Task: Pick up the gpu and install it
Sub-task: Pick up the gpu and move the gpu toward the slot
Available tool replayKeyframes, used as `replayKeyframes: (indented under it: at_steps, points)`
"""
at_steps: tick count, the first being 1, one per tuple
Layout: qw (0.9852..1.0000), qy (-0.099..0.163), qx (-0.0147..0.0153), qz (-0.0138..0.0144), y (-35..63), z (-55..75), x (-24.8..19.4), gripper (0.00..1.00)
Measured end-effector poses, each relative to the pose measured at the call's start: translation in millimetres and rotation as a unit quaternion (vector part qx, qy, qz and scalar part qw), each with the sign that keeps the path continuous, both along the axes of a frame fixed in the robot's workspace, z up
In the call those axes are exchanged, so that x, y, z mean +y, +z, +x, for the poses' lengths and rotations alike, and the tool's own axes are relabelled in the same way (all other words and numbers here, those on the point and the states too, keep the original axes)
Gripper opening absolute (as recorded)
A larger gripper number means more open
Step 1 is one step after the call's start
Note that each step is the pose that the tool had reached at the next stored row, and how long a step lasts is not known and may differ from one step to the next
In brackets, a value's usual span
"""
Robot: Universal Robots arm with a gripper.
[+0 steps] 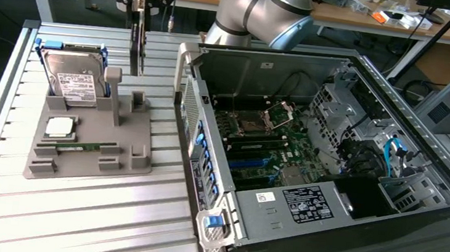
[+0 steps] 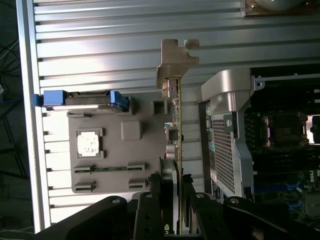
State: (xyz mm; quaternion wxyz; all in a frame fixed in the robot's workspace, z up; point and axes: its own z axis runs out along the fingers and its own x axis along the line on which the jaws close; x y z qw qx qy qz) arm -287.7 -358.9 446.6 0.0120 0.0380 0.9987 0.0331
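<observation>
Arm (image 1: 263, 11) enters from the far edge, with its joint above the rear wall of the open computer case (image 1: 255, 73). Its upper links are cut off. End effector (image 1: 142, 6) points straight down, fingers (image 2: 154, 200) narrowed and clamped on the gpu (image 1: 137, 43). The card hangs vertical and edge-on over the far end of the grey holder (image 1: 89, 165), silver bracket (image 2: 177, 60) leading in the wrist view. Cannot tell whether its lower edge clears the holder. Hard drive (image 1: 76, 81) stands upright just beside it. Tabletop (image 1: 75, 223) is slatted.
</observation>
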Motion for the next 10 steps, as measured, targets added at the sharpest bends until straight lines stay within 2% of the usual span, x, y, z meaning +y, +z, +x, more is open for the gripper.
replayKeyframes:
  at_steps: [10]
  points:
    - [1.0,0.0,0.0,0.0002,6.6,0.0,0.0,0.27]
